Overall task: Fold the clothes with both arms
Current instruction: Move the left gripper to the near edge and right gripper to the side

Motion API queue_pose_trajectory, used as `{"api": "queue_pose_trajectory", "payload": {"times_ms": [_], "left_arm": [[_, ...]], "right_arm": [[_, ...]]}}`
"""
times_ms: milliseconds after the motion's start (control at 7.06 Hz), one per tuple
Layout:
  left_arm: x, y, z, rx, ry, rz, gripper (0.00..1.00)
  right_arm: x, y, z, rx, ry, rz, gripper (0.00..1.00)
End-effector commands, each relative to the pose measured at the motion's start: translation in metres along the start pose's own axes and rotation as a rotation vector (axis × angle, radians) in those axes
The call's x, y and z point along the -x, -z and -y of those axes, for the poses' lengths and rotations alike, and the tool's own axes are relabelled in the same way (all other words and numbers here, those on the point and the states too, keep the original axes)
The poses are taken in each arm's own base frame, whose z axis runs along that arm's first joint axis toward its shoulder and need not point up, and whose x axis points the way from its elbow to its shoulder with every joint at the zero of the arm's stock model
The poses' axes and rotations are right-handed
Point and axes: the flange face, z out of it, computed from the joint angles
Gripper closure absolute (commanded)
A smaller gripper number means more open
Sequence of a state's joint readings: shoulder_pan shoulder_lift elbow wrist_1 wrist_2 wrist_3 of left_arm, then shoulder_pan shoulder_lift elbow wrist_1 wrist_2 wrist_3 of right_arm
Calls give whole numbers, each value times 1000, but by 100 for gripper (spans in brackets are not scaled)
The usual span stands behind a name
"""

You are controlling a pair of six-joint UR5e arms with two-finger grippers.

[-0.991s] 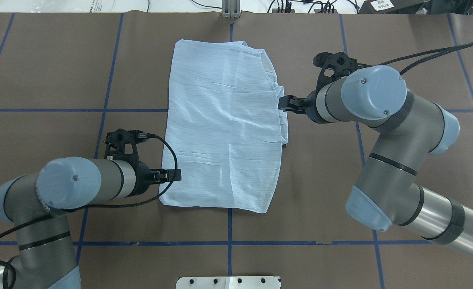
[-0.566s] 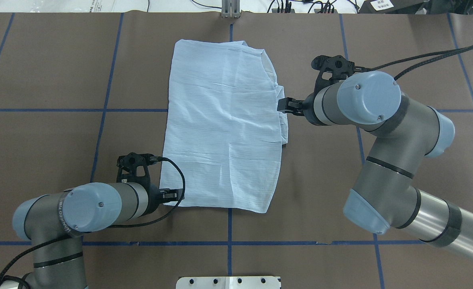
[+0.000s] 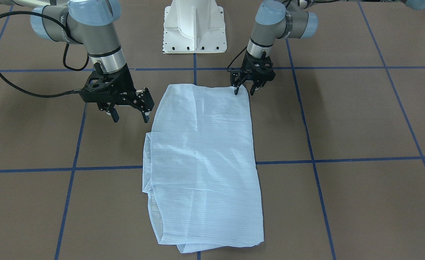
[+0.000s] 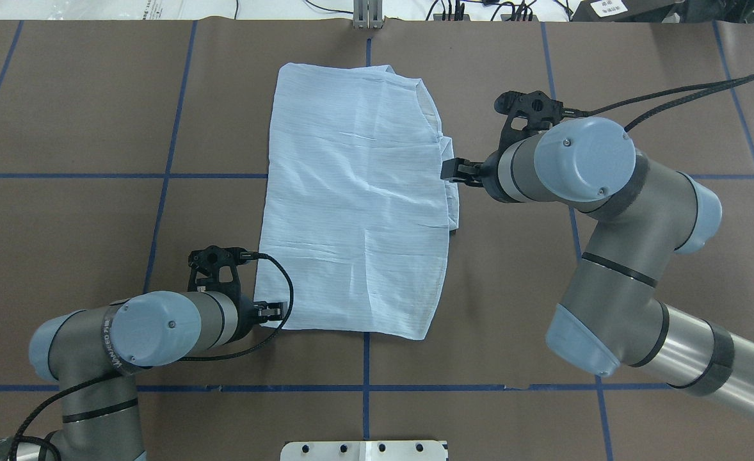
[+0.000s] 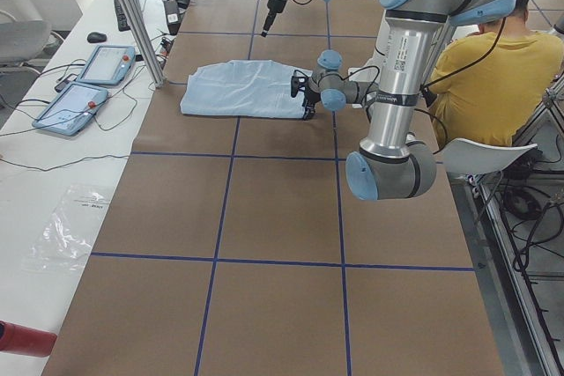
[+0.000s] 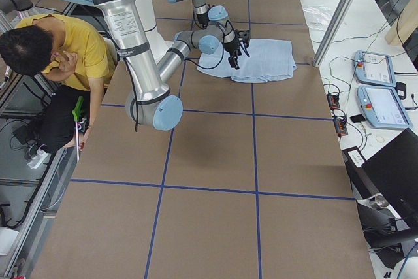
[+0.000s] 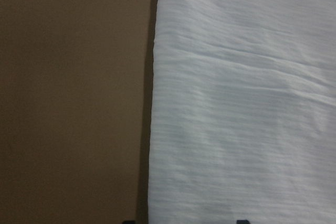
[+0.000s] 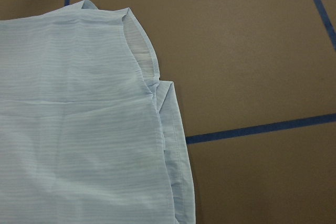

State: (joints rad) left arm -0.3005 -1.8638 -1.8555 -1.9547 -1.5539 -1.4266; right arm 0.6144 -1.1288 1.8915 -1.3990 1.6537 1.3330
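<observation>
Left gripper (image 3: 244, 92) has slid to a corner of the shirt (image 3: 201, 151), jaws apart to pinch it; right gripper (image 3: 130, 118), also apart, sits beside the shirt's opposite edge.

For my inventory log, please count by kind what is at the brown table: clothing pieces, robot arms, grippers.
Shirt: 1
Robot arms: 2 (left arm, right arm)
Grippers: 2 (left gripper, right gripper)
Total: 5
</observation>
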Motion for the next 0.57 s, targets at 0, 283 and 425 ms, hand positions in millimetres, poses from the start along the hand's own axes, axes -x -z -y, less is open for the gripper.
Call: {"api": "queue_pose_trajectory", "payload": {"times_ms": [0, 283, 425], "left_arm": [[-8, 0, 2, -1, 0, -9, 66], [-9, 3, 2, -1, 0, -17, 100], [-8, 3, 3, -3, 1, -15, 100]], "right_arm": [[0, -1, 0, 1, 0, -2, 0], [1, -1, 0, 1, 0, 0, 0], [1, -1, -2, 3, 2, 0, 0]]}}
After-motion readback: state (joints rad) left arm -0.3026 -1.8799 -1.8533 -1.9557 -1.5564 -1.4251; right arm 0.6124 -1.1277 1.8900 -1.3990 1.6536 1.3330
